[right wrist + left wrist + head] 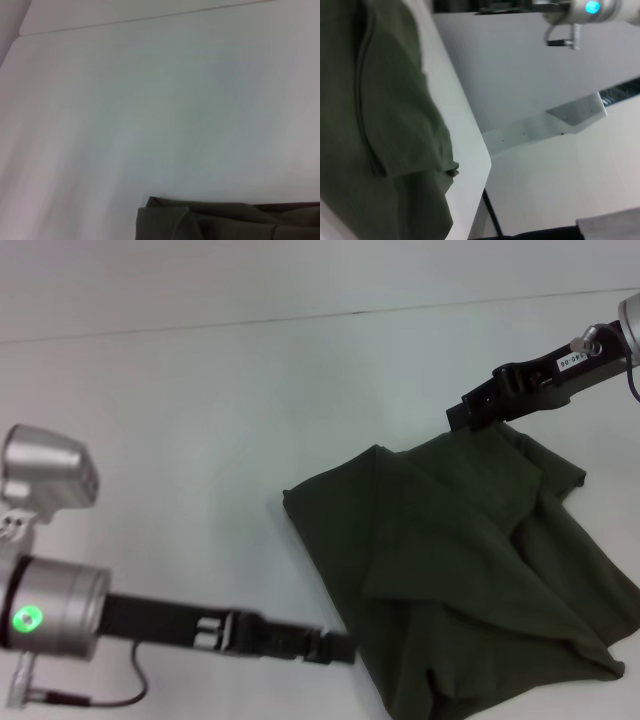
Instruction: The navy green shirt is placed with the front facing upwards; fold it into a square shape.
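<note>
Your olive green shirt (470, 570) lies bunched on the white table (200, 420), toward its right side and reaching the near edge. It is partly folded: overlapping layers, diagonal creases, one flap doubled over the middle, and the near-right corner coming to a point. No lettering shows on the upper surface in the head view (only plain olive cloth).

Your left gripper (340, 648) is raised near the table's near edge, tip over the shirt's left hem. I cannot tell whether its fingers are apart or together; the black tip merges with the cloth there. In the left wrist view you see the shirt (375, 125) filling one side, a seam ridge running along it, with the table's rounded corner (480, 150) just beyond the cloth.

Your right gripper (478, 410) is at the shirt's far edge, toward the table's right side, its tip above the fabric. Its finger state cannot be told either. The right wrist view shows bare table and a folded edge of the shirt (225, 220).
</note>
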Motion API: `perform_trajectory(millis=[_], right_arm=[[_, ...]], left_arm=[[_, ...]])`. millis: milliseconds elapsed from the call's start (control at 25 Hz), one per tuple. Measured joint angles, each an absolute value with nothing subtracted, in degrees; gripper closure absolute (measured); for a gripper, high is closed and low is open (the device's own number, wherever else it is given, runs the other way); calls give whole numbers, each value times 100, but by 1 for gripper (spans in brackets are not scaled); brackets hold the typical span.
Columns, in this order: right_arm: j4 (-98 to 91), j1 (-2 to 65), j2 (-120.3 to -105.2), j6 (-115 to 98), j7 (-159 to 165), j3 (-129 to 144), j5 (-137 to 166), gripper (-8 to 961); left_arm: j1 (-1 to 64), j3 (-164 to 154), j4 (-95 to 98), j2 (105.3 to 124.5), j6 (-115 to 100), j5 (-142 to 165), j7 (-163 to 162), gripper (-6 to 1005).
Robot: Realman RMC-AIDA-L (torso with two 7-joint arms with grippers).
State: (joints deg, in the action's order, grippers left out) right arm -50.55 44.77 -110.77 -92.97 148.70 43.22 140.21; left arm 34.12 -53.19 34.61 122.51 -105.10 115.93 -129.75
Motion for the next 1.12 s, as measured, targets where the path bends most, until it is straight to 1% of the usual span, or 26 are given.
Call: perform_trajectory(millis=[200, 320, 840, 1000, 1120], right_arm=[[-5054, 4438, -11088, -9330, 14807, 4340, 14019, 585], [-5015, 4412, -11106, -9495, 14704, 4347, 14014, 585], [-5050, 4582, -11171, -10530, 14414, 4815, 14043, 585], [-5071, 4593, -11255, -10482, 14132, 5476, 14068, 585], [-5205, 4595, -11366, -10235, 13994, 5717, 14234, 585]], left_arm=[[3605, -5281, 3352, 12313, -10191, 11541, -13366, 200], [3611, -5261, 3363, 12308, -10085, 11529, -13410, 201], [3267, -4300, 3430, 11956, -9942, 11571, -13430, 201], [3183, -3972, 3498, 11901, -9983, 11575, -13429, 201], [3159, -3929, 3521, 11890, -9992, 11576, -13427, 201]])
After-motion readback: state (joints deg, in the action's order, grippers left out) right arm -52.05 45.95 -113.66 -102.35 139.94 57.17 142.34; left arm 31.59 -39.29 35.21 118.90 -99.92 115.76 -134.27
